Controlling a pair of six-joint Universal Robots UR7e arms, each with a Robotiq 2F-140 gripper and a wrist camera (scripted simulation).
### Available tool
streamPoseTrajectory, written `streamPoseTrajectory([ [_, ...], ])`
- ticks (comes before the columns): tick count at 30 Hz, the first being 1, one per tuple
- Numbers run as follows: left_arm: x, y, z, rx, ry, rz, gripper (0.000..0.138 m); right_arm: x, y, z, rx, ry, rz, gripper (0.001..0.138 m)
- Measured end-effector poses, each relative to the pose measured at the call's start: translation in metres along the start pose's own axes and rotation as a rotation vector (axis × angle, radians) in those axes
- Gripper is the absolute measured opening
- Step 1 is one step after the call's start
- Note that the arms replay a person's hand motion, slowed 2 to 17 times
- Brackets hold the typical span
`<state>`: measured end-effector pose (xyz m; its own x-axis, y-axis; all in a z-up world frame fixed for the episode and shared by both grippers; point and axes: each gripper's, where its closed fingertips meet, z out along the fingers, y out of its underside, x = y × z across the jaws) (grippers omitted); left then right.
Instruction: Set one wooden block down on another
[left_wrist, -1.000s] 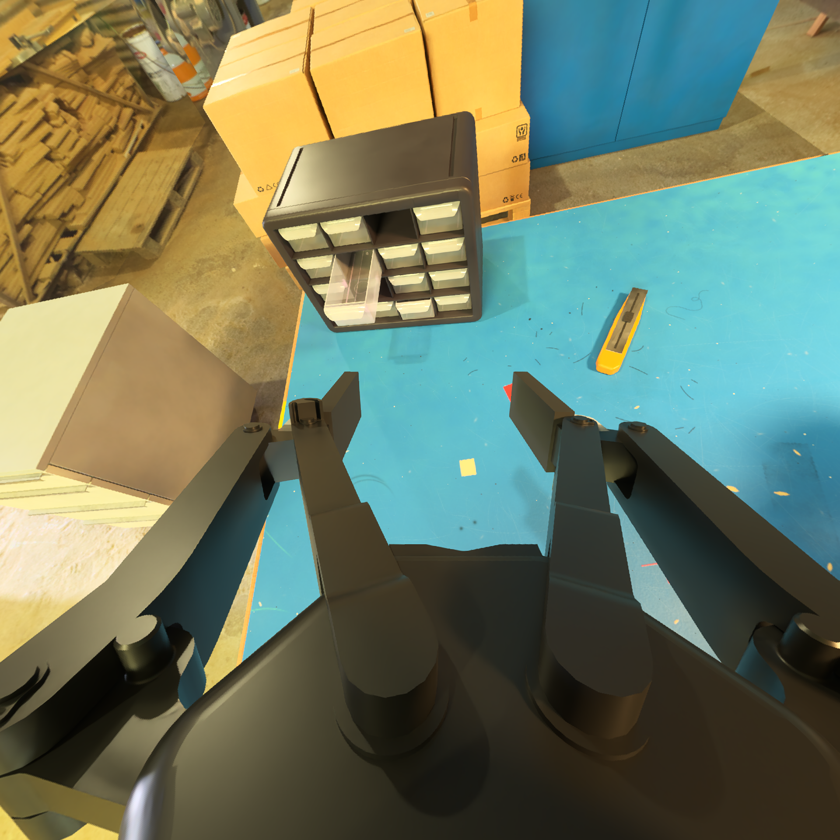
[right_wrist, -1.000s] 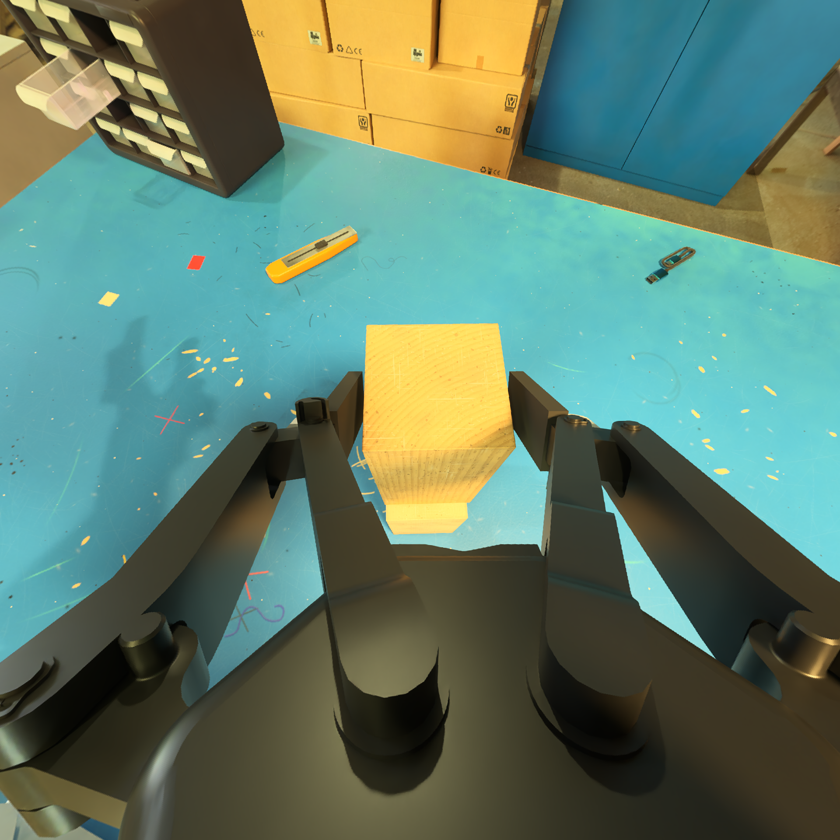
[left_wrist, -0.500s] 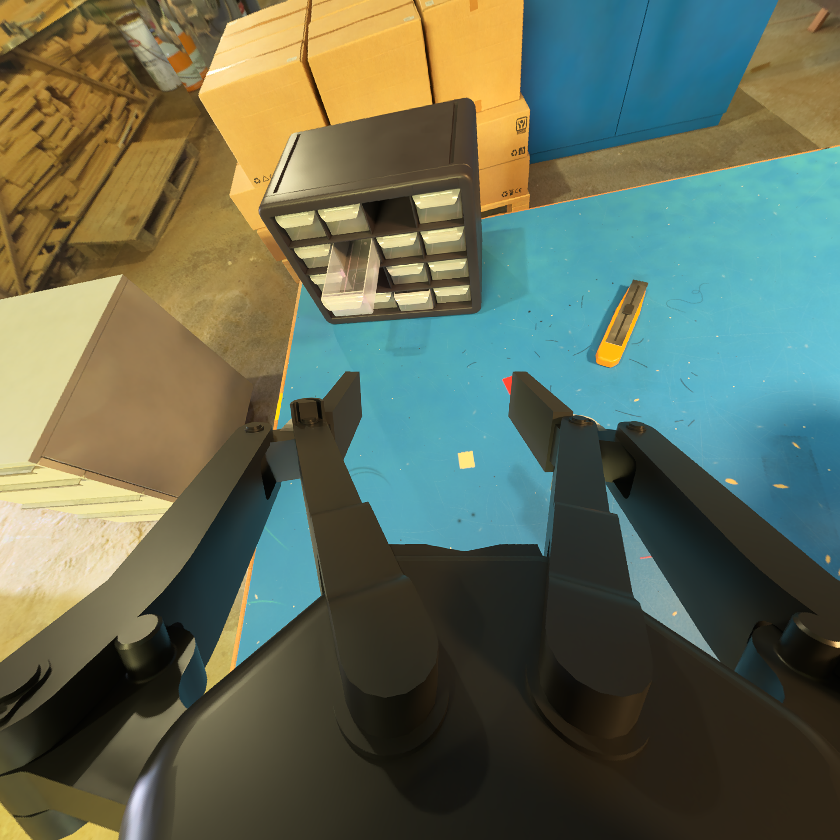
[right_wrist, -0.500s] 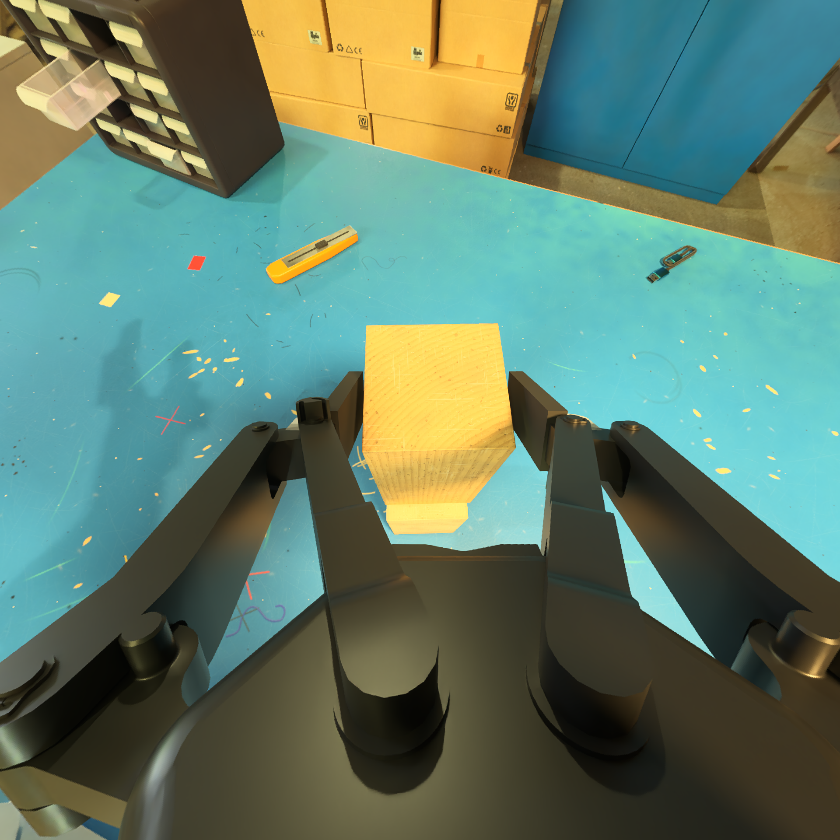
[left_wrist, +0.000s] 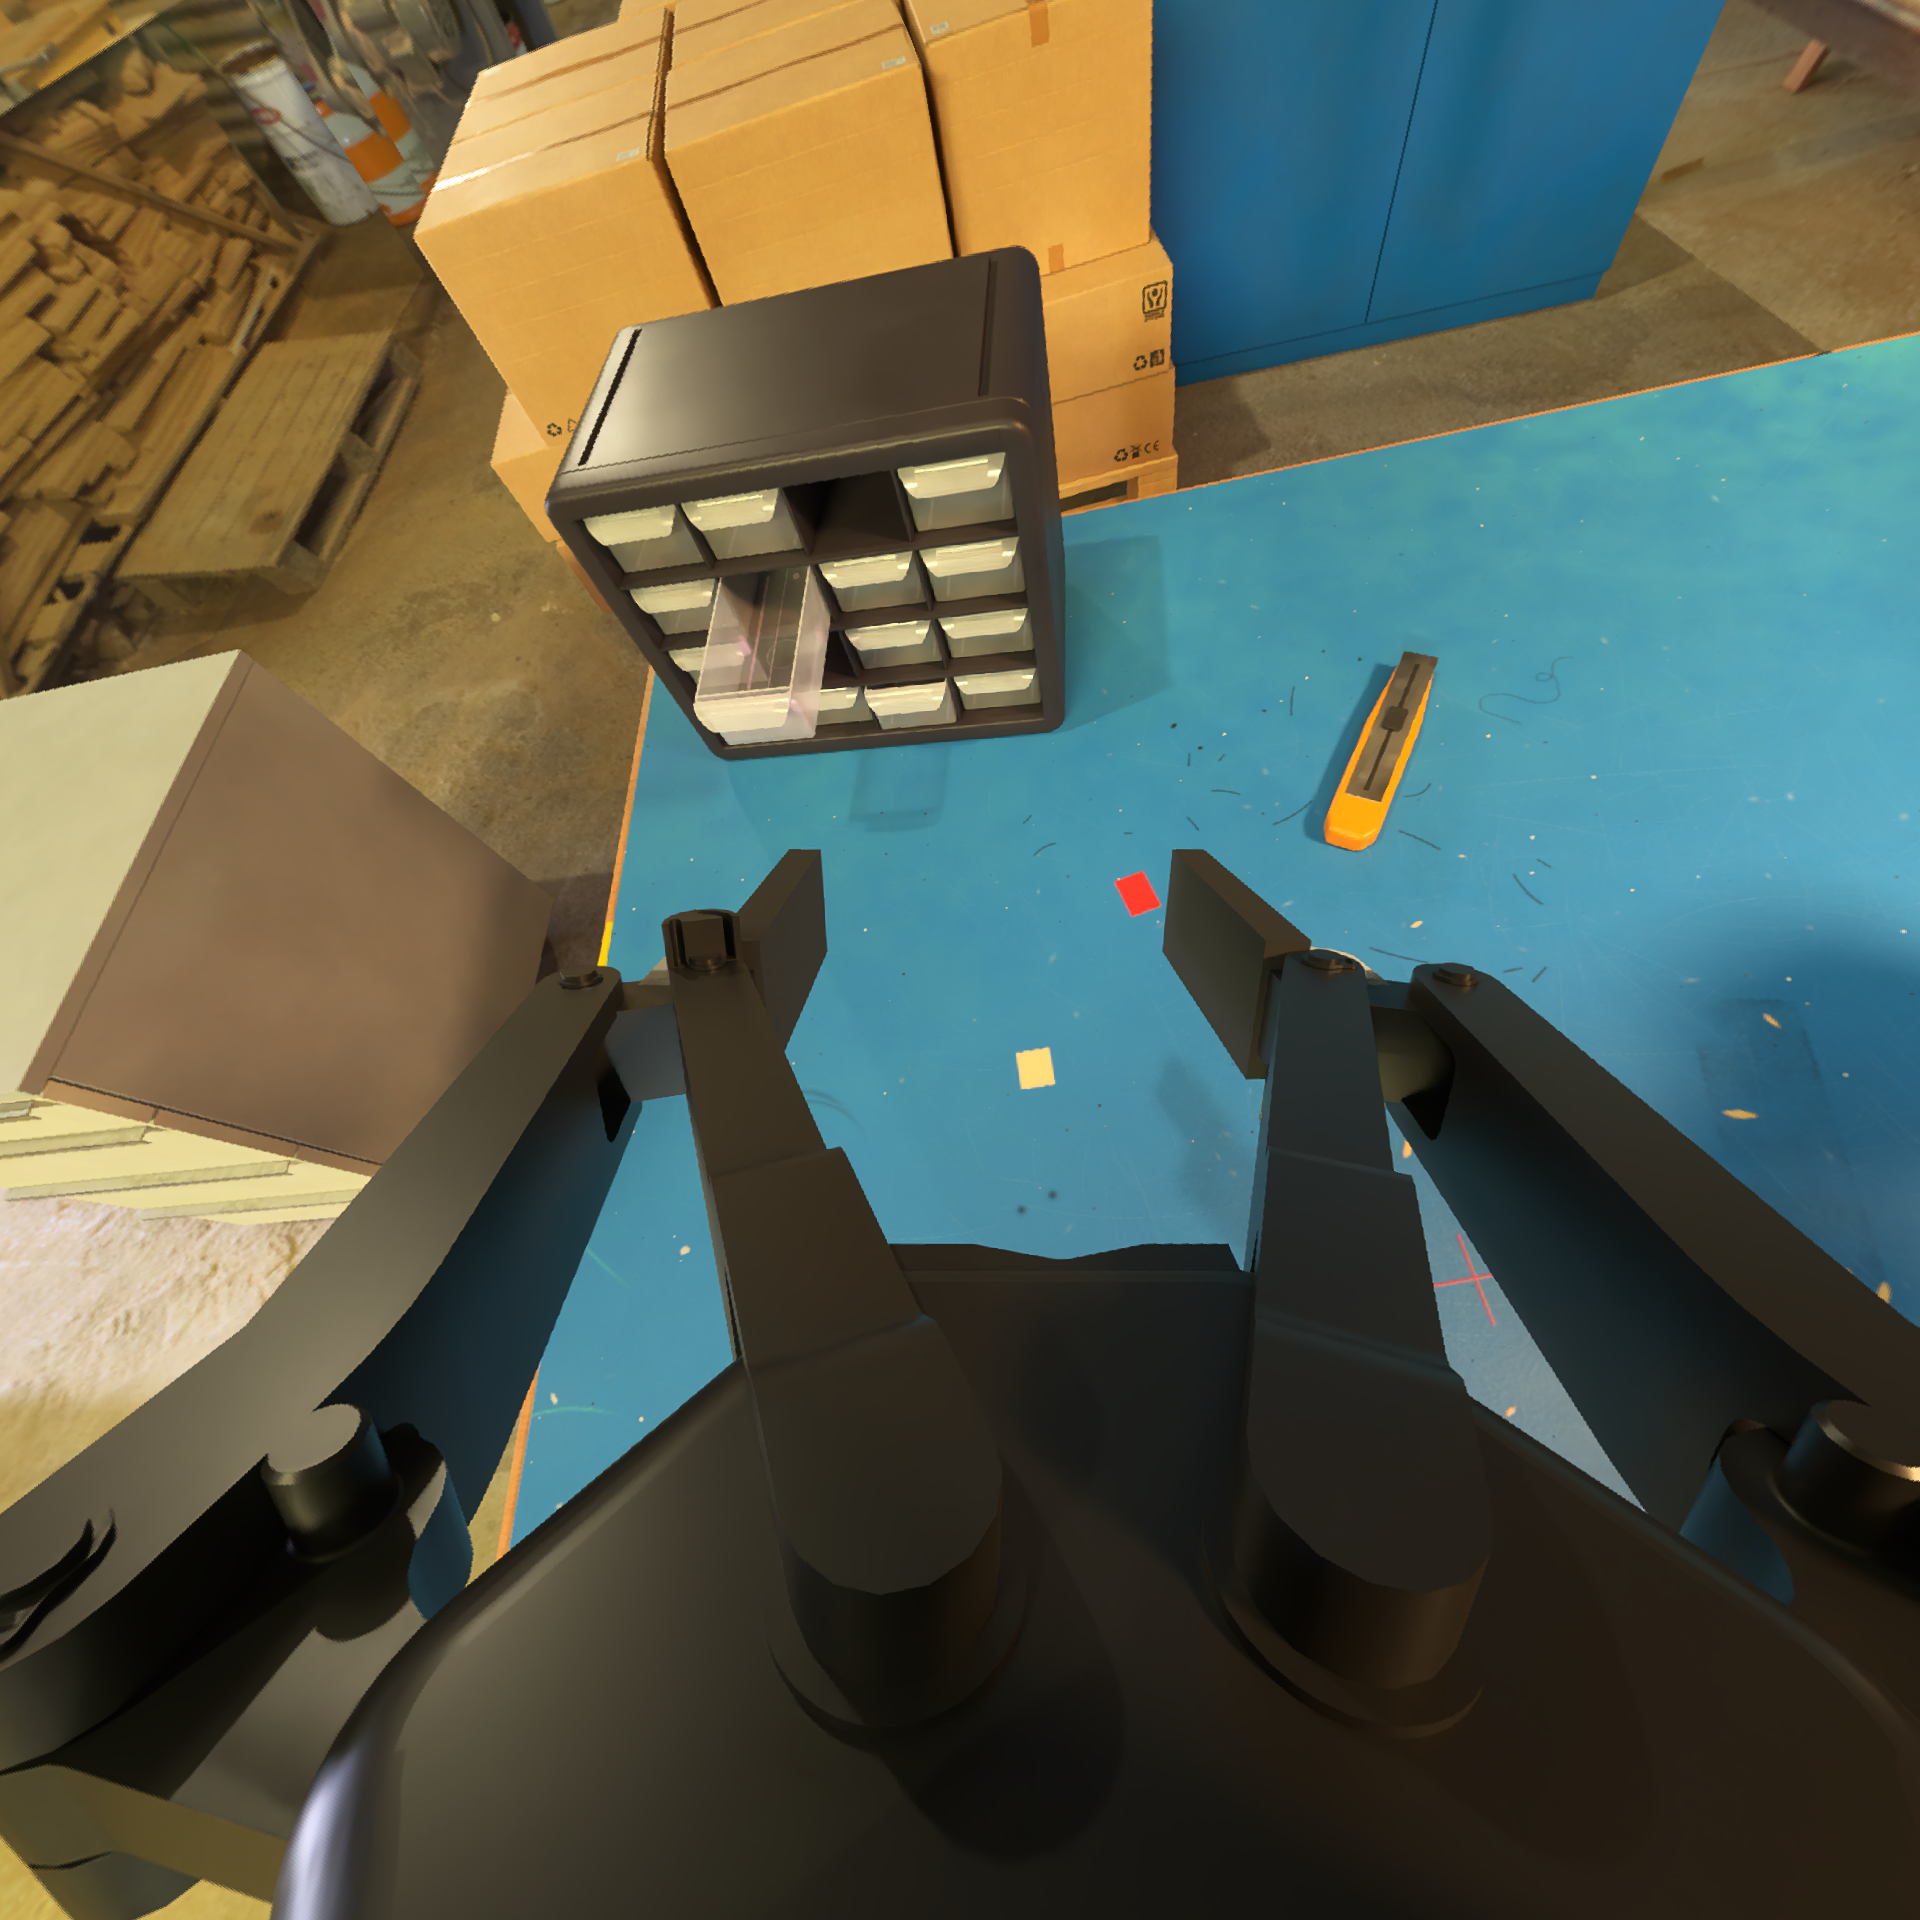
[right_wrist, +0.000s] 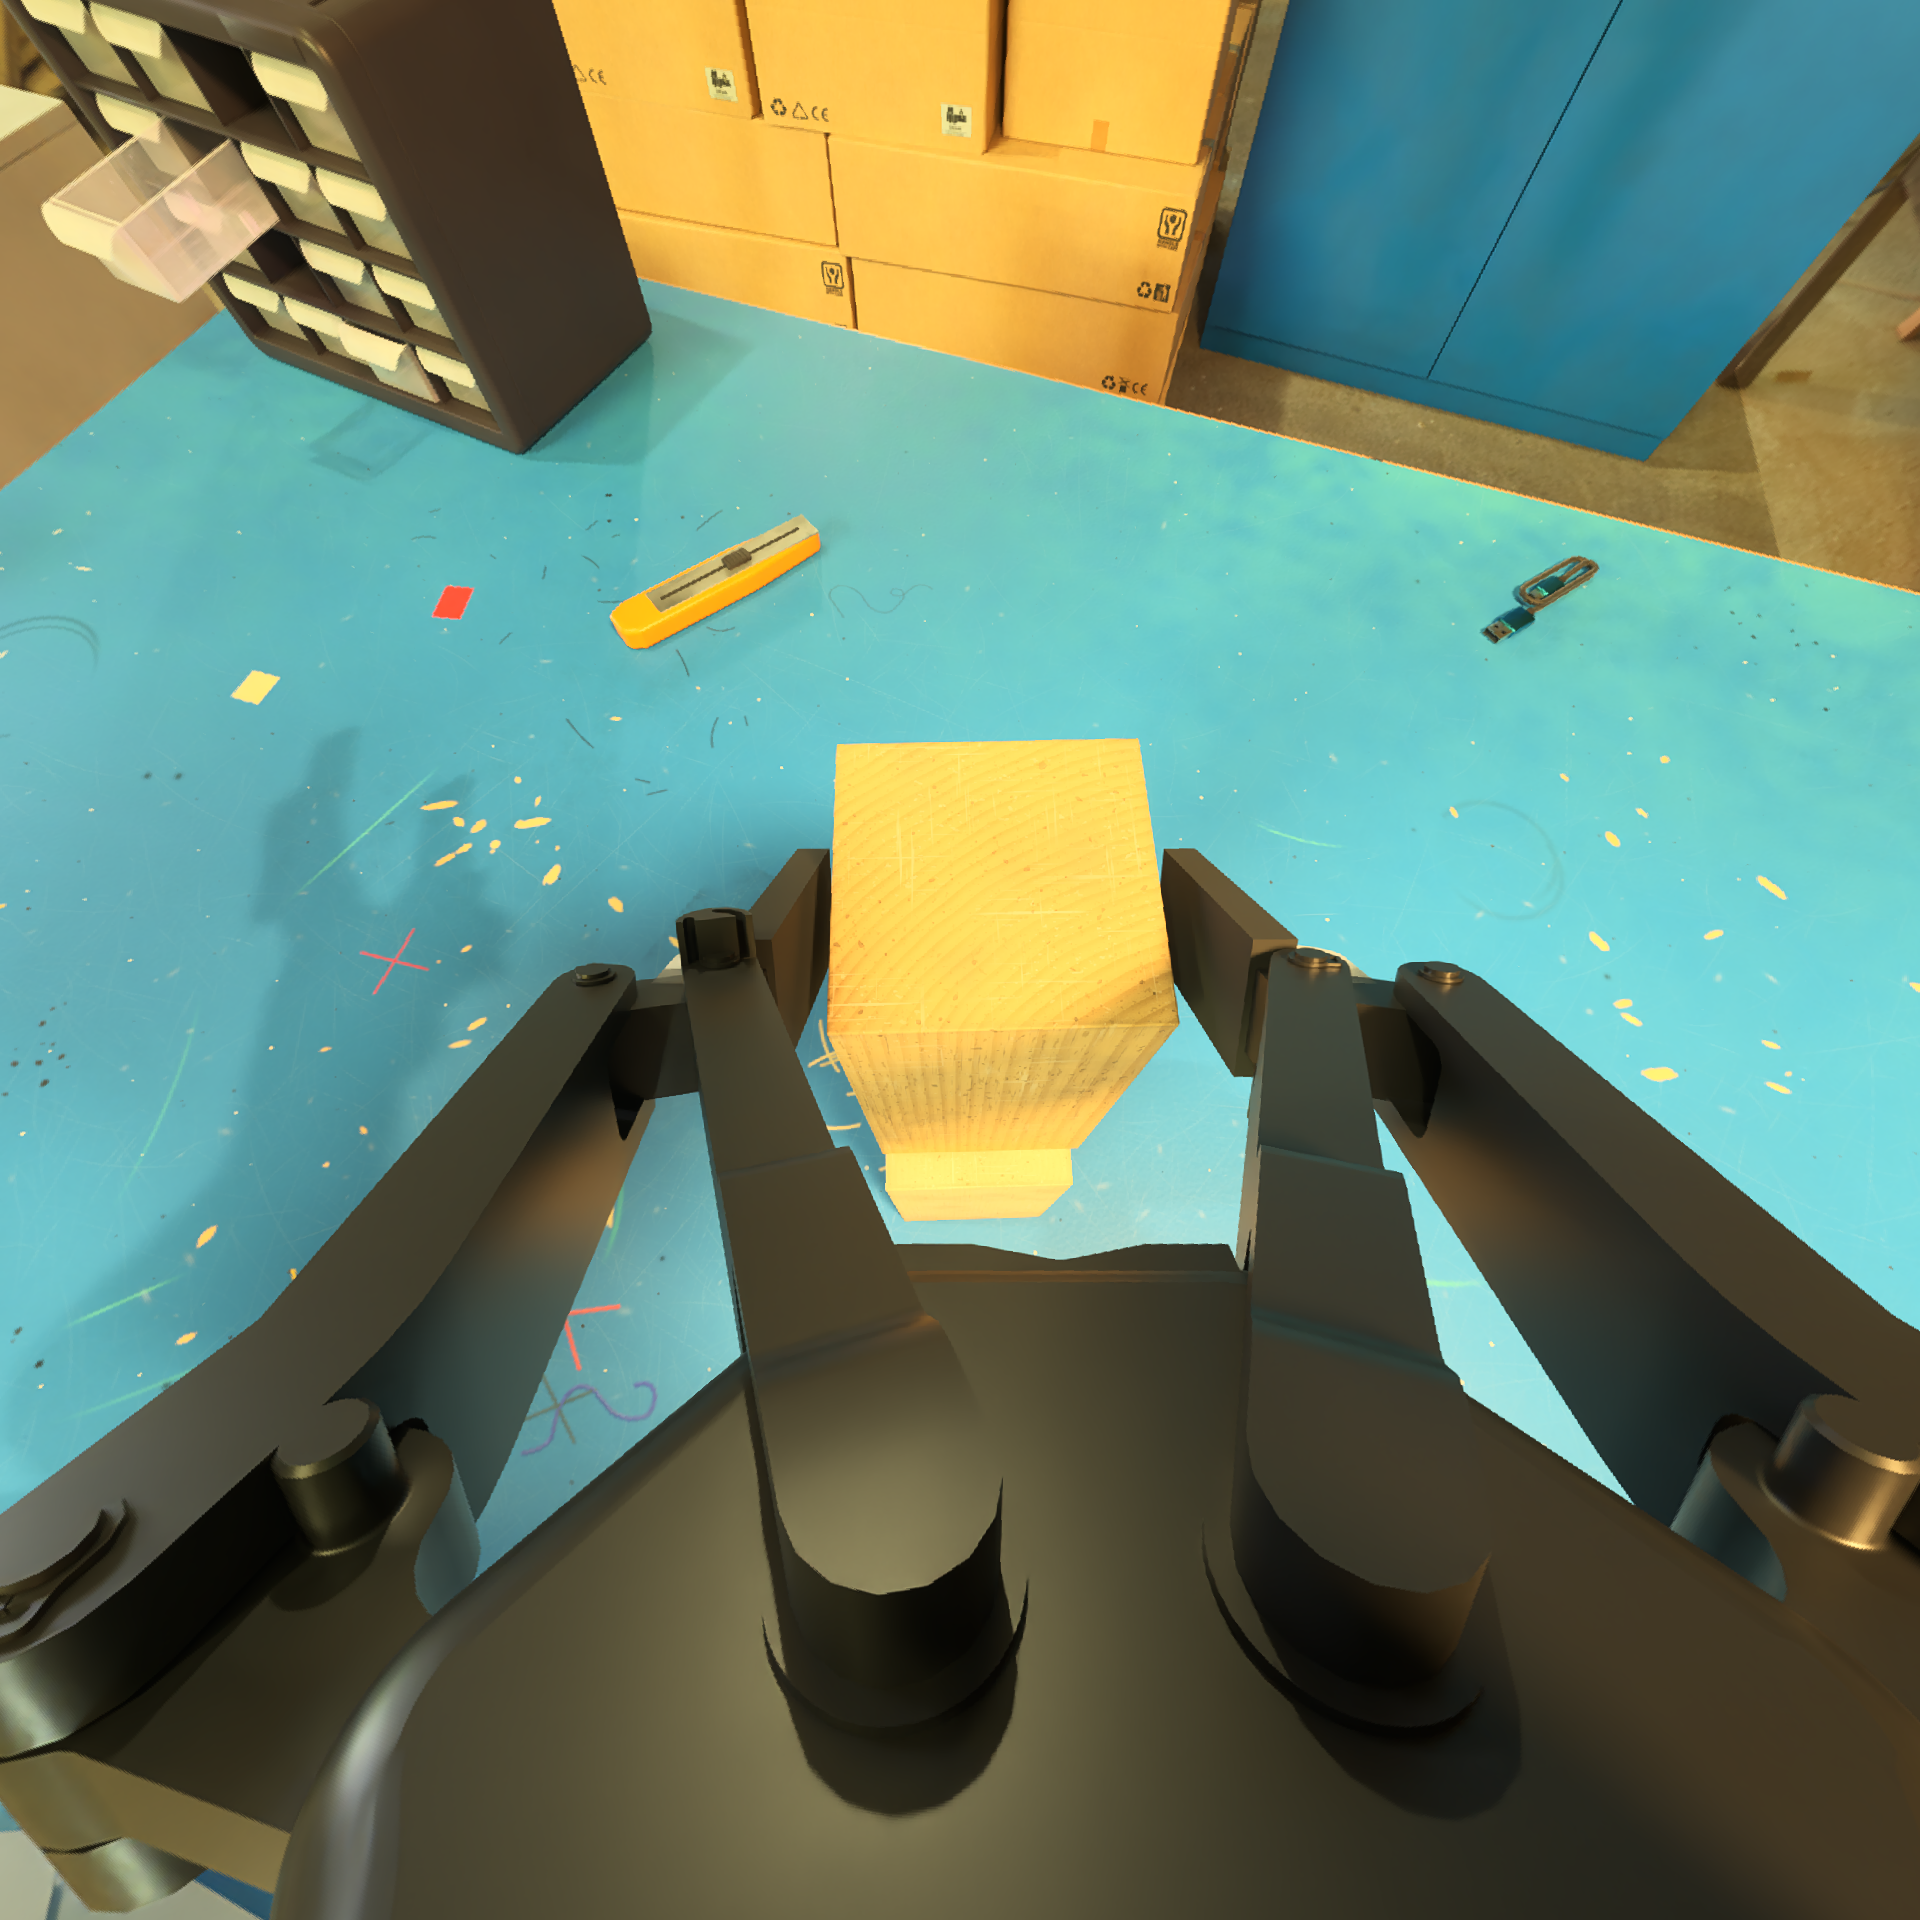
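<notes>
A wooden block (right_wrist: 992, 894) is seen between the fingers of the right gripper (right_wrist: 995, 935), with a second, lower block (right_wrist: 977, 1184) showing just beneath its near edge, so the upper one appears already stacked on the other, both standing on the blue table (right_wrist: 1351, 644). The jaws are set close on either side of the upper block; the left pad looks to be touching its side, while at the right pad it cannot be told whether contact is made or a thin gap is left, so whether the block is pinched or freed cannot be told. The left gripper (left_wrist: 995, 935) is held over a bare part of the table with its jaws spread and nothing between them, near a red patch (left_wrist: 1137, 894) and a yellow patch (left_wrist: 1035, 1068). A drawer cabinet (left_wrist: 831, 499) with one drawer pulled out and an orange knife (left_wrist: 1380, 758) lie farther off

The stack is judged to be at its most fragile here. If the fingers are lifted away while one pad is still rubbing the side, the upper block could be dragged sideways or tipped off. Little of the lower block is visible, so an off-centre seating cannot be ruled out, and any nudge could topple it
</notes>
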<state>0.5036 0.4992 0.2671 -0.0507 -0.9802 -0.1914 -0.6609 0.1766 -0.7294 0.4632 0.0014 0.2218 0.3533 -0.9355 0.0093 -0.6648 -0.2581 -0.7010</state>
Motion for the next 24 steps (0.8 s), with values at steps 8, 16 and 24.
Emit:
streamPoseTrajectory([
  [8, 0.012, -0.011, 0.000, 0.014, 0.024, 0.010, 0.087, 0.000, 0.000, 0.000, 0.000, -0.001, 0.000, 0.082],
  [16, 0.026, -0.020, 0.002, 0.022, 0.044, 0.033, 0.087, 0.000, 0.000, 0.000, 0.000, -0.001, 0.000, 0.082],
  [24, 0.038, -0.025, 0.006, 0.022, 0.058, 0.051, 0.087, 0.000, 0.000, 0.000, 0.000, -0.001, 0.000, 0.083],
])
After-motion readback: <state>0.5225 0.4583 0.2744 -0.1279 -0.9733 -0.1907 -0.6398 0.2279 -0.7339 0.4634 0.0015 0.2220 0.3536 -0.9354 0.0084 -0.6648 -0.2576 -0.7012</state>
